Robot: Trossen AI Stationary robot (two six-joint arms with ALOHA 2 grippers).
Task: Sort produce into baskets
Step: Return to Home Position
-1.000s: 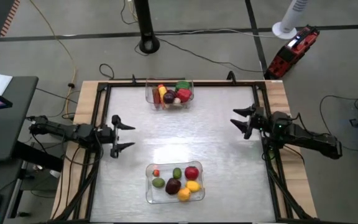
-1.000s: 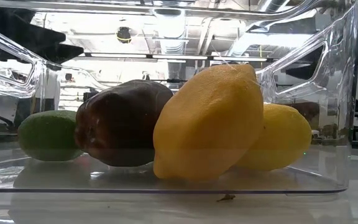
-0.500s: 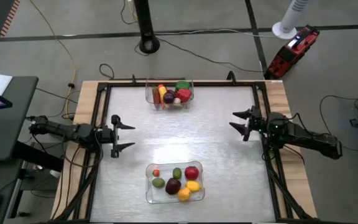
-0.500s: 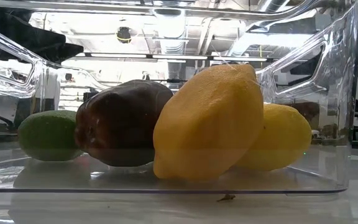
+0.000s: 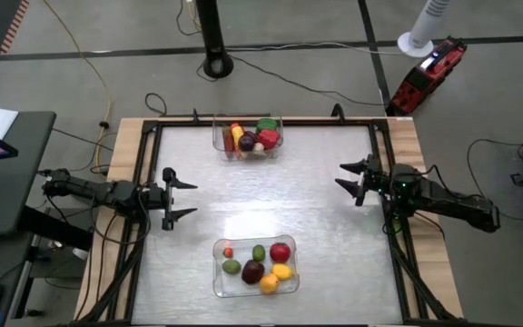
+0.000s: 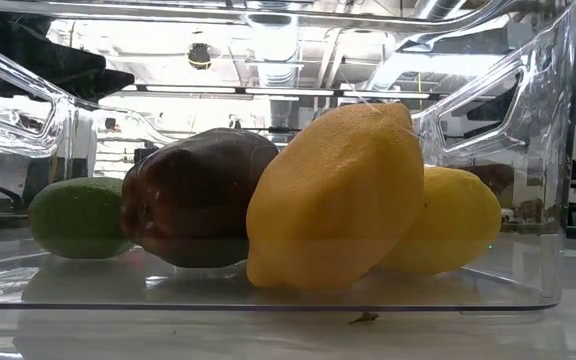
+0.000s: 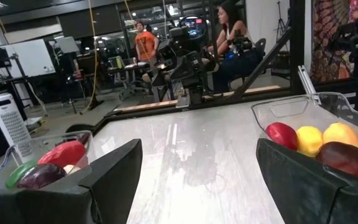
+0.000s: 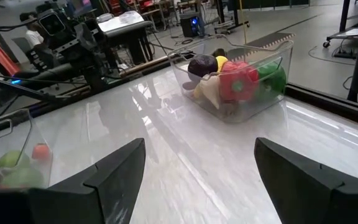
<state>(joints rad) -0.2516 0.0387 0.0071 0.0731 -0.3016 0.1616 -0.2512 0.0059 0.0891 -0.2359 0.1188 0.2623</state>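
Two bins, high view: far bin [image 5: 216,145] and near bin [image 5: 223,283] held produce [image 5: 280,252], between left claw [image 5: 193,199] and right claw [image 5: 343,175], touching neither.
Low view: lemon [image 6: 333,200] touched dark fruit [image 6: 193,195].
Wrist views: both claws spread, empty.

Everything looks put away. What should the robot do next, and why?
Probably keep the right pincer at rest by its side, like the left pincer. Both are open and empty, and all produce in view lies in the top bin or the bottom bin.

Left gripper [image 5: 178,199] and right gripper [image 5: 348,179] gape across the table [image 5: 320,241]; both bins [image 5: 225,285] hold produce [image 5: 280,252].
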